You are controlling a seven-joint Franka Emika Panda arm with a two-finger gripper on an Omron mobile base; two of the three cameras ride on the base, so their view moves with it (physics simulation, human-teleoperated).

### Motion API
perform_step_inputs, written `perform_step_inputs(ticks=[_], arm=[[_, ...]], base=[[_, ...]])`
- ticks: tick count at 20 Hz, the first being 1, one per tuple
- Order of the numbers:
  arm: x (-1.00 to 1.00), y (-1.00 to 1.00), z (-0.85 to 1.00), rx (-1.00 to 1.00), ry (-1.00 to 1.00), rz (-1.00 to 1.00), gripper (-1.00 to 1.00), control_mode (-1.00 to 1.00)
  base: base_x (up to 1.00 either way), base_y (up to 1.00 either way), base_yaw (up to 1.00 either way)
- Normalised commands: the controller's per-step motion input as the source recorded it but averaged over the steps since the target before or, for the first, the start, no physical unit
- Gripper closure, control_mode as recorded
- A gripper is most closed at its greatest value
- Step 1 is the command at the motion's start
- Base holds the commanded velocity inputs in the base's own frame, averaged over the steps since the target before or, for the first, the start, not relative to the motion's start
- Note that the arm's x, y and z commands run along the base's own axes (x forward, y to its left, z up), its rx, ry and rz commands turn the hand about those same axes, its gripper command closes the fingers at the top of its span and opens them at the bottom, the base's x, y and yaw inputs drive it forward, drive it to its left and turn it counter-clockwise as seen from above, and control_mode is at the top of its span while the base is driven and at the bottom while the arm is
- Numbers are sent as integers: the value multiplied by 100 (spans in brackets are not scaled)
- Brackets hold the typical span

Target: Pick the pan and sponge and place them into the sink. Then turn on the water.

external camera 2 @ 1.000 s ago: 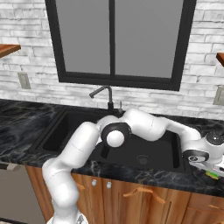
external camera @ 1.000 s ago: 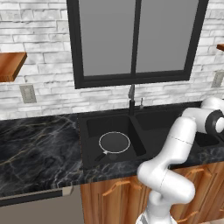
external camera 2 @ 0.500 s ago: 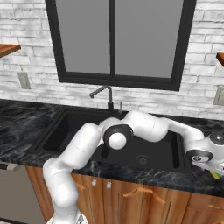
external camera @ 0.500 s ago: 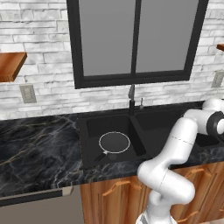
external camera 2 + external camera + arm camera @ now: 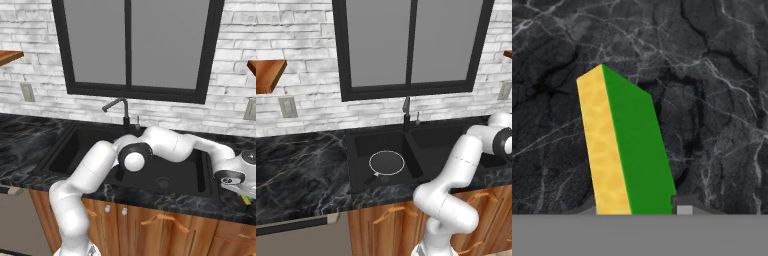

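Tool is down at the black marble surface far right of the sink, sponge directly in front of its tips, can't tell if it's clamped yet; pan sits in the left basin, well apart from the tool.

Left basin of the sink partly taken by the pan; bare floor around it. Right basin bare around its drain. Faucet upright behind the divider, spout over the left basin. Sponge alone on open black counter, marble free on all sides.
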Motion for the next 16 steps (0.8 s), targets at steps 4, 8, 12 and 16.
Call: perform_step_inputs(ticks=[4, 8, 12, 16], arm=[[-16, 18, 26, 0, 0, 0, 100, -100], [-51, 70, 51, -6, 0, 5, 100, -100], [-50, 100, 58, -18, 0, 9, 100, -100], [-43, 100, 47, -20, 0, 11, 100, -100]], base=[[0, 0, 0], [0, 0, 0], [0, 0, 0], [0, 0, 0]])
